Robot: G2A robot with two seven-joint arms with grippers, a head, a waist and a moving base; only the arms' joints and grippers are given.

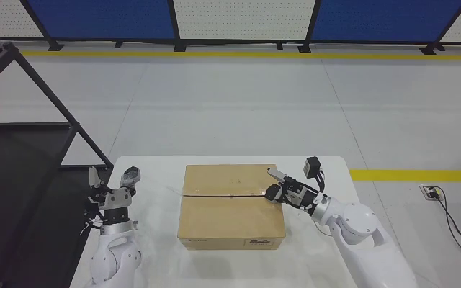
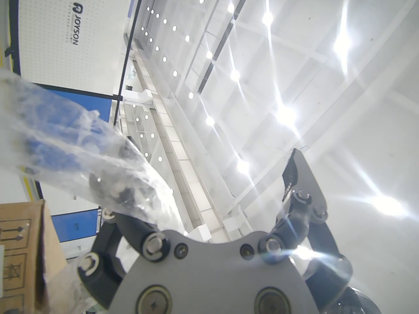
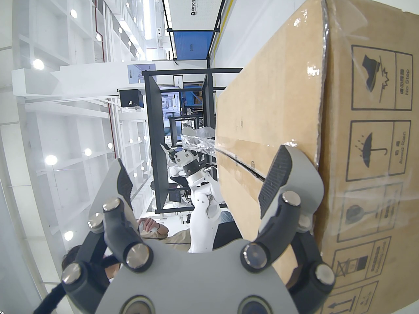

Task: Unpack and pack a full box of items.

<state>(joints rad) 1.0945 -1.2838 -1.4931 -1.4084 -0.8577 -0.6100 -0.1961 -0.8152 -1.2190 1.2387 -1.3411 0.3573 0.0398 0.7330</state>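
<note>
a white table (image 1: 155, 237) stands on a grey floor (image 1: 230, 108), with blue and white panels (image 1: 101, 18) behind. the closed cardboard box (image 1: 230, 216) sits in the middle of the table. the right gripper (image 1: 272, 182) is at the right end of the box seam, wide apart and empty. the left gripper (image 1: 114, 175) points up, apart from the box and spread wide, with crumpled clear film (image 2: 81, 151) over one finger.

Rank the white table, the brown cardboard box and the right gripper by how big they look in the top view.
Largest: the white table.
Next: the brown cardboard box.
Smallest: the right gripper, at the box's edge.
</note>
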